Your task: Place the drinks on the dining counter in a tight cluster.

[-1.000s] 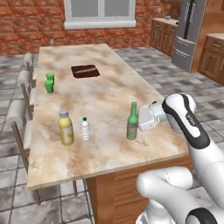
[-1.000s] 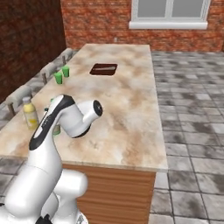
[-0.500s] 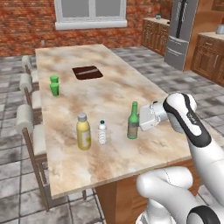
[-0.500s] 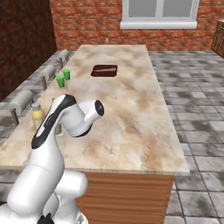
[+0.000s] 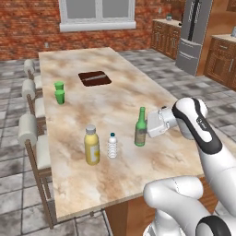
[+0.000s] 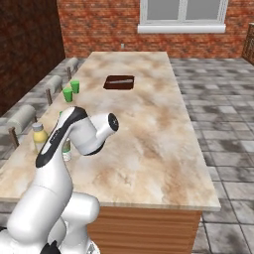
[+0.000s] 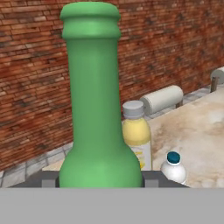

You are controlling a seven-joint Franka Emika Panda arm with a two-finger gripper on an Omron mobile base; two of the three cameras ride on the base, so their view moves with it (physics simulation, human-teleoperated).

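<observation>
arm level, gripper (image 5: 146,129) seemingly gripping green bottle (image 5: 140,130)

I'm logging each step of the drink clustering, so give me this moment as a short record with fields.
surface: long beige marbled dining counter
held: slim dark-green glass bottle, upright, between the jaws of the gripper
nearby drinks: small clear water bottle and fat yellow juice bottle, standing side by side, apart from the green bottle
other items: two bright-green cups near the stool side; dark brown inset
cluster: not yet tight
</observation>
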